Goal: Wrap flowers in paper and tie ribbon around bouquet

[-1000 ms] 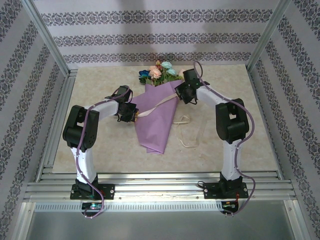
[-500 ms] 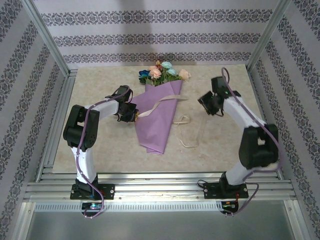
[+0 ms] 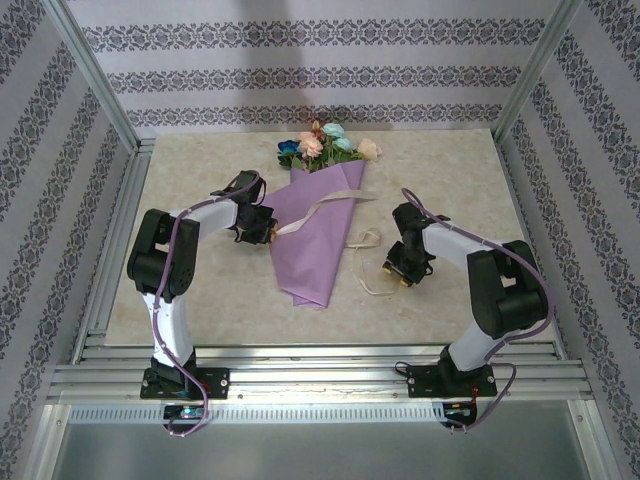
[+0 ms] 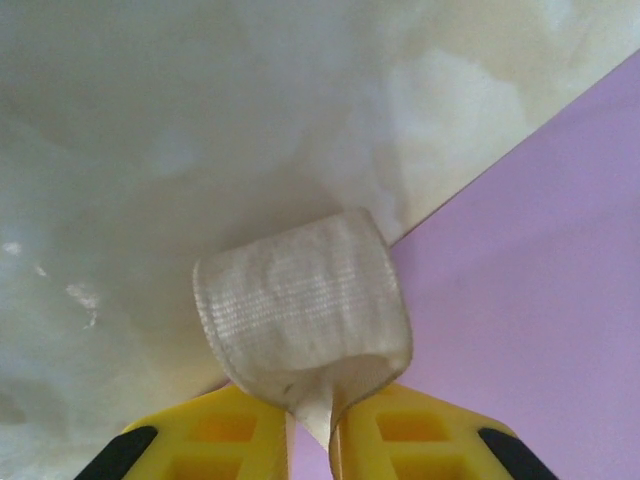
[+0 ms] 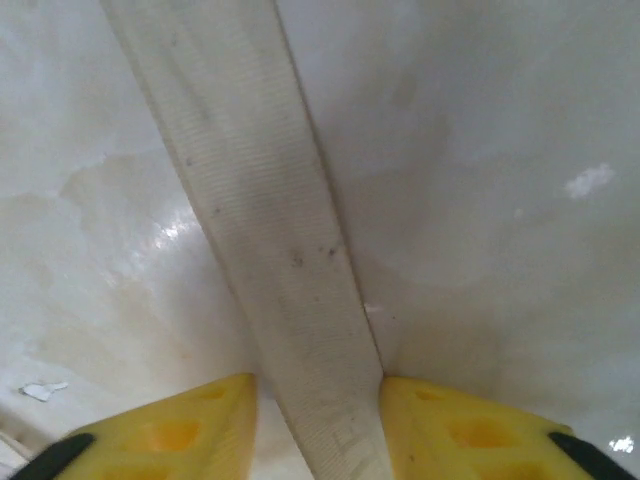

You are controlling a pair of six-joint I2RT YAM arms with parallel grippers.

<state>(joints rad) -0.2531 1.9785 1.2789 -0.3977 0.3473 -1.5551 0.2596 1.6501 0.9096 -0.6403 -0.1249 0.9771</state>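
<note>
The bouquet lies mid-table as a lilac paper (image 3: 312, 245) cone, with the flowers (image 3: 326, 143) at its far, wide end. The cream ribbon (image 3: 322, 208) crosses the paper and trails in loops on the table to the right. My left gripper (image 3: 268, 230) sits at the cone's left edge, shut on the ribbon. In the left wrist view a ribbon loop (image 4: 300, 305) bulges from my left gripper (image 4: 312, 405), beside the paper (image 4: 540, 300). My right gripper (image 3: 396, 272) is low over the trailing ribbon. In the right wrist view the ribbon (image 5: 270, 230) lies flat between the parted jaws of my right gripper (image 5: 318, 385).
Metal rails (image 3: 300, 365) run along the near edge and the left side of the beige tabletop (image 3: 200, 290). Patterned walls close in the back and both sides. Bare table lies left of the cone and at the far right.
My right arm has swung away from the bouquet's wide end, out to the right, then down onto the trailing ribbon, and its jaws have opened. The left arm has stayed put.
</note>
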